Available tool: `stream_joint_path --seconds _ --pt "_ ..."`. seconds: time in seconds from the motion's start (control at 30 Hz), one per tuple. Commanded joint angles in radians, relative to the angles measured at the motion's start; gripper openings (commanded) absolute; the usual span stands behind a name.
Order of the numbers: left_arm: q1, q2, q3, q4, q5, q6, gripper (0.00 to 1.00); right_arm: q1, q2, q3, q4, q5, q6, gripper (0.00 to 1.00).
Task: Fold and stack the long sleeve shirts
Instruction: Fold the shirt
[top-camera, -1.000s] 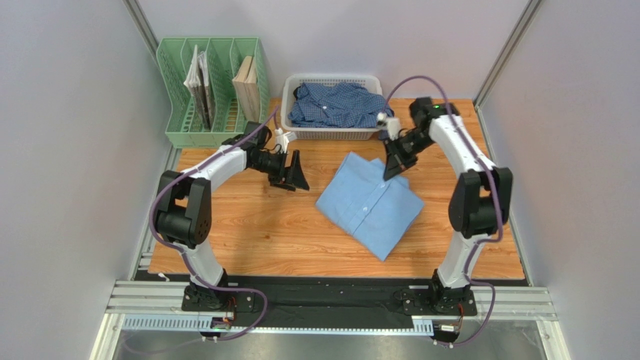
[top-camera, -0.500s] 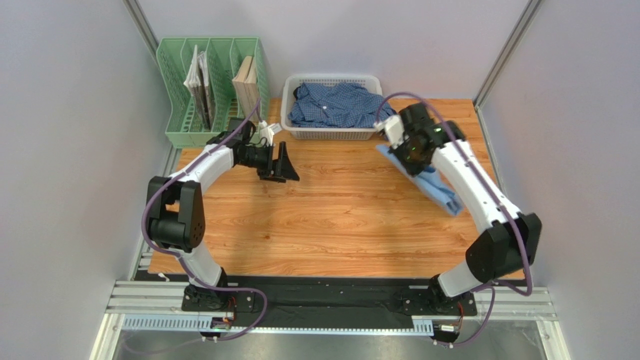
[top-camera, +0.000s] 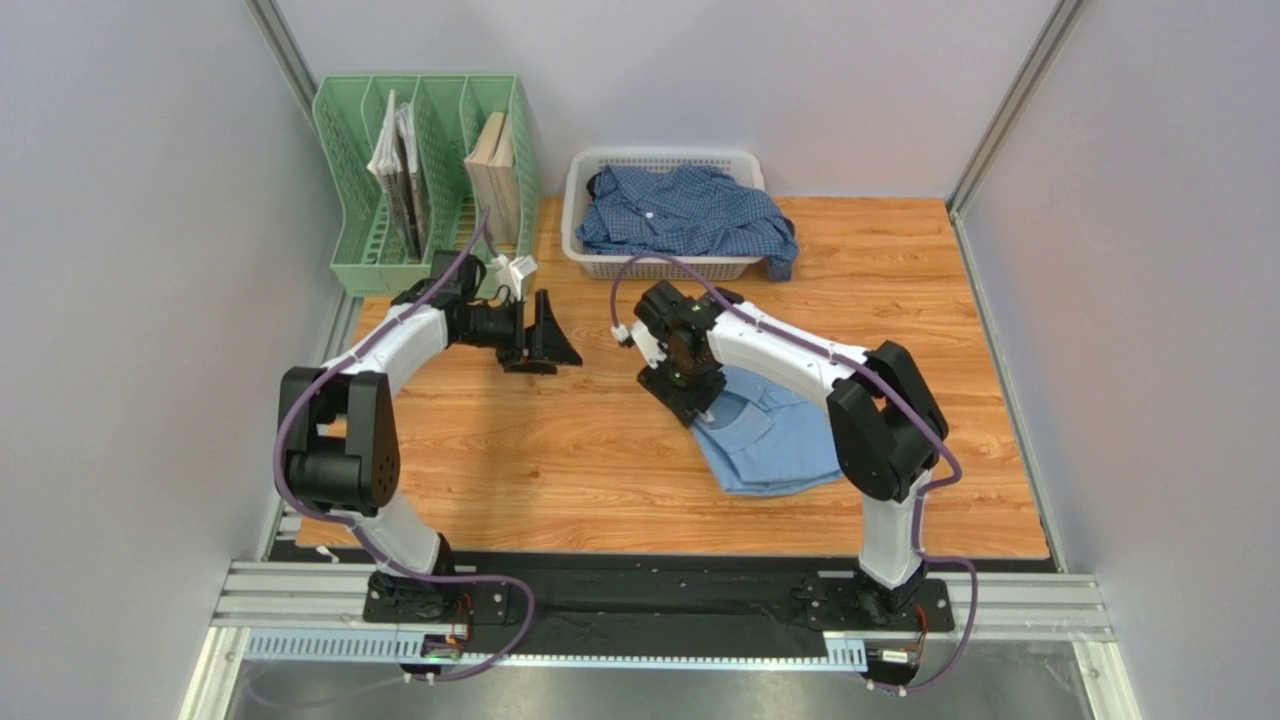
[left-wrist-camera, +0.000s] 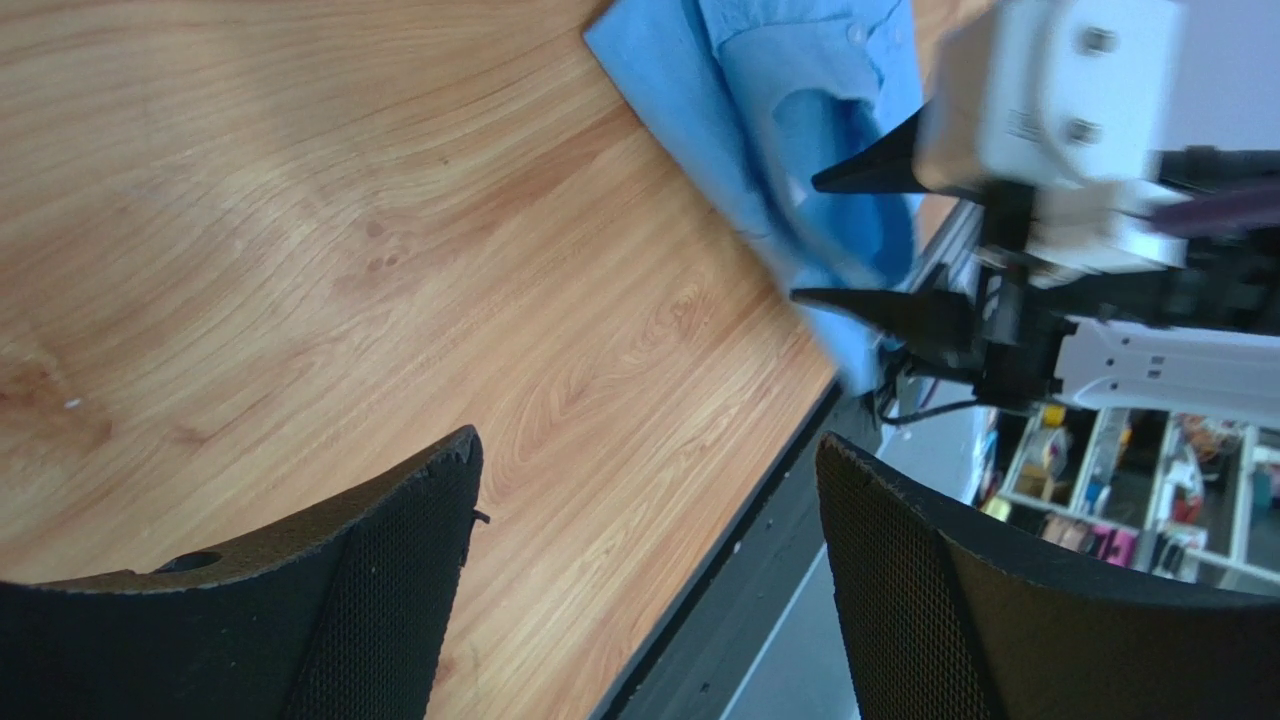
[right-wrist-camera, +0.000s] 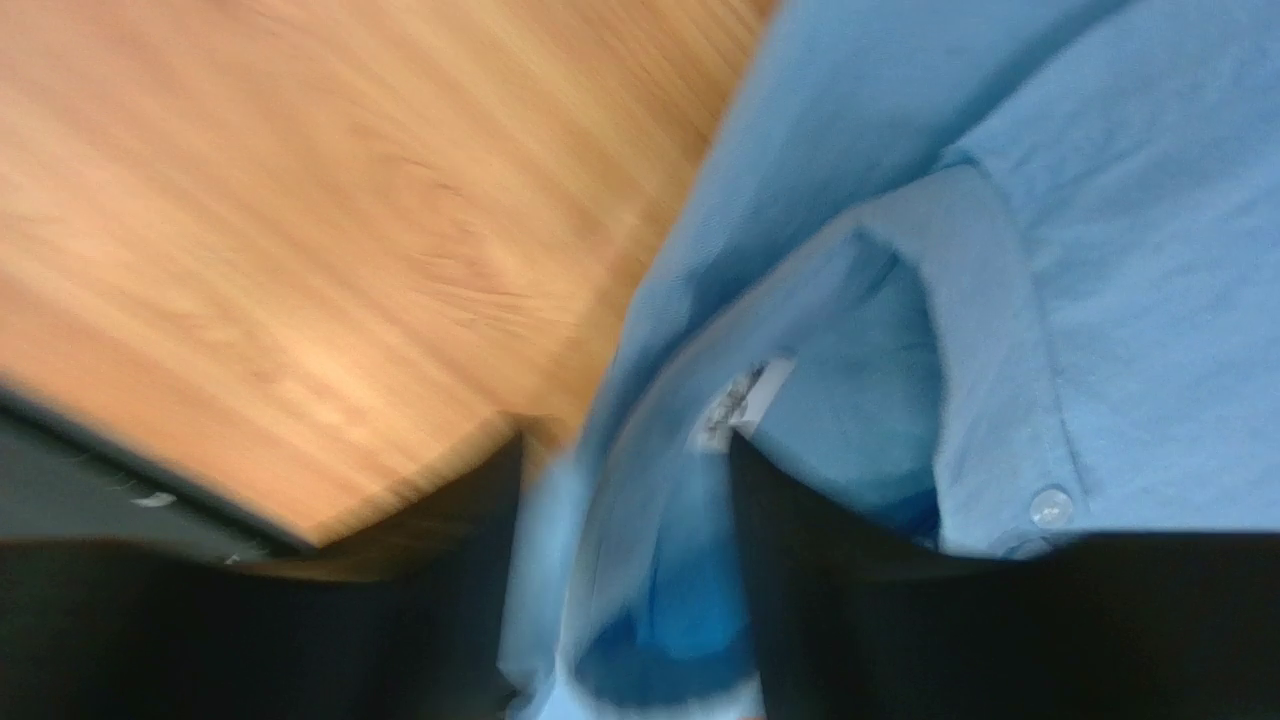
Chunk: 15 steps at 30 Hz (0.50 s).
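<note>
1. A wooden table (top-camera: 526, 450) filled the overhead view, with both arms reaching in from its near edge
2. A green slotted file rack (top-camera: 349, 258) stood at the far left corner, holding upright books (top-camera: 489, 165) and papers (top-camera: 398, 165) in its compartments
3. A white basket (top-camera: 646, 269) sat beside the rack at the far edge; the dark checked shirt (top-camera: 684, 210) lay crumpled inside it, one part spilling over the front right corner
4. The light blue shirt (top-camera: 774, 443) lay folded on the table, right of centre and well apart from the basket
5. The right gripper (top-camera: 684, 393) sat at that shirt's left edge. Only its own wrist view, blurred, showed the fingers (right-wrist-camera: 812, 600) parted over a bunched fold near a button
6. The left gripper (top-camera: 559, 333) hovered near the rack, jaws spread wide, holding nothing. Its wrist view showed bare wood between the fingers and, farther off, the light blue shirt with the right gripper on it
</note>
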Motion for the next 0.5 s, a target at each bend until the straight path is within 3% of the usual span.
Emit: stream_joint_path --seconds 0.0,0.03,0.13,0.37,0.47 --pt "0.059 -0.067 -0.039 0.08 0.059 -0.056 0.87 -0.008 -0.027 0.204 -0.084 -0.352 0.062 0.67" --pt "0.071 -0.075 -0.045 0.08 0.059 -0.051 0.87 -0.028 -0.042 0.229 -0.126 -0.397 0.047 0.73" --pt "0.07 -0.108 -0.062 0.076 0.064 -0.033 0.87 -0.126 -0.085 0.316 -0.197 -0.53 -0.033 0.73" --pt "0.063 -0.101 -0.088 0.055 0.075 -0.024 0.82 -0.336 0.043 0.254 -0.216 -0.335 -0.312 0.26" --pt "0.063 -0.085 -0.084 0.046 0.076 -0.024 0.82 -0.396 0.102 0.202 -0.193 -0.293 -0.363 0.19"
